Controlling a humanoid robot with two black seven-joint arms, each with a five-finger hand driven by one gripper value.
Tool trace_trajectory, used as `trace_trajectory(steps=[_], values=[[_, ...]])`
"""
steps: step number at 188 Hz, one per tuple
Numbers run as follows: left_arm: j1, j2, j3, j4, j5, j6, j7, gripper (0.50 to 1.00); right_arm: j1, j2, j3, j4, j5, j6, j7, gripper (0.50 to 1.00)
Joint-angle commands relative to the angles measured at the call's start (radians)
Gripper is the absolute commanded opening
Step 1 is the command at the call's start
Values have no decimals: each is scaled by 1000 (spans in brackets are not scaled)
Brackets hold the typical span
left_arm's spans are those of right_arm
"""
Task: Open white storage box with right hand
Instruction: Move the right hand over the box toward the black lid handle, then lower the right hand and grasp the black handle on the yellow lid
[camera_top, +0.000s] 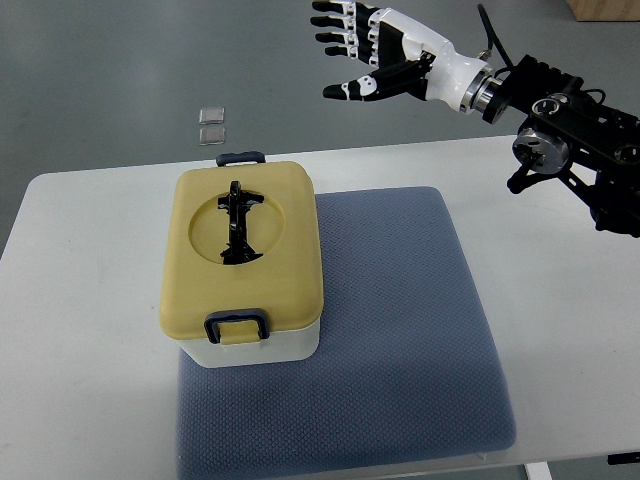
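Storage box (245, 262), rounded yellow lid shut; right hand (372, 52) spread above

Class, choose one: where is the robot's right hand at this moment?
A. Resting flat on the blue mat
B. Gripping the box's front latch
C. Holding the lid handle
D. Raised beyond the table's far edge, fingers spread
D: the right hand hangs open above the floor, well clear of the storage box.

Right hand (372, 55) hangs high beyond the table (90, 300), fingers spread, holding nothing; the white storage box (245, 262) sits lidded on the grey mat (400, 330).
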Motion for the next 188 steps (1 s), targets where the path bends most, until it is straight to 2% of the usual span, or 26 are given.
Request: trace_trajectory(steps=[1, 45, 65, 90, 107, 157, 188], values=[[0, 0, 1, 0, 0, -1, 0, 1000, 128, -24, -209, 28, -56, -16, 65, 928], [0, 0, 1, -2, 1, -3, 0, 1000, 280, -34, -378, 89, -179, -71, 166, 928], [0, 0, -1, -2, 0, -3, 0, 1000, 294, -15, -459, 106, -288, -217, 231, 928], [0, 0, -1, 0, 0, -3, 0, 1000, 291, 16, -539, 114, -355, -353, 231, 926], [0, 0, -1, -2, 0, -3, 0, 1000, 283, 36, -551, 114, -361, -407, 231, 926], [2, 0, -1, 0, 0, -1, 0, 1000, 249, 88, -551, 106, -363, -487, 231, 924], [2, 0, -1, 0, 0, -1, 0, 1000, 226, 125, -549, 97, -363, -496, 231, 924]])
